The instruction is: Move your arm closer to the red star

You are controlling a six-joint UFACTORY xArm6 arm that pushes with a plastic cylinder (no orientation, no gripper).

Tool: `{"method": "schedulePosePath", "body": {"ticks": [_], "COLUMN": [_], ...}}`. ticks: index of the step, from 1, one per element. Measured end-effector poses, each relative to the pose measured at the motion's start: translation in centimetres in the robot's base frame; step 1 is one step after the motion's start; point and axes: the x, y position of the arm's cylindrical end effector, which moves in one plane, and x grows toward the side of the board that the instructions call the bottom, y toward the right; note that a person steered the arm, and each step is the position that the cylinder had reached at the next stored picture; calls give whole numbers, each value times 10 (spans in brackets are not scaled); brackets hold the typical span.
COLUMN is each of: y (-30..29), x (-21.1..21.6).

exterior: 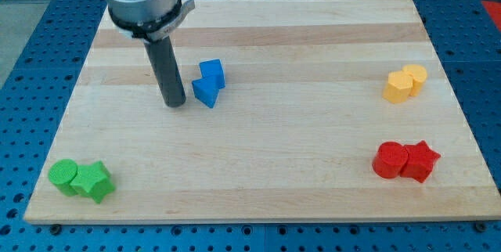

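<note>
The red star (421, 161) lies near the board's lower right corner, touching a red cylinder (388, 160) on its left. My tip (174, 104) rests on the board in the upper left part, far from the red star. It stands just left of two blue blocks, a blue triangular block (205, 91) and a blue cube-like block (212, 73), with a small gap to them.
Two yellow blocks (405, 84) sit together at the view's right. A green cylinder (63, 176) and a green star (95, 181) sit at the lower left corner. The wooden board (258, 181) lies on a blue perforated table.
</note>
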Motion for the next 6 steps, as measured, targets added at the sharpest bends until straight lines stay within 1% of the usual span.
{"method": "schedulePosePath", "body": {"ticks": [1,3,4,5,6], "y": [6,69,96,144,202], "x": [22,53,88,122,146]}}
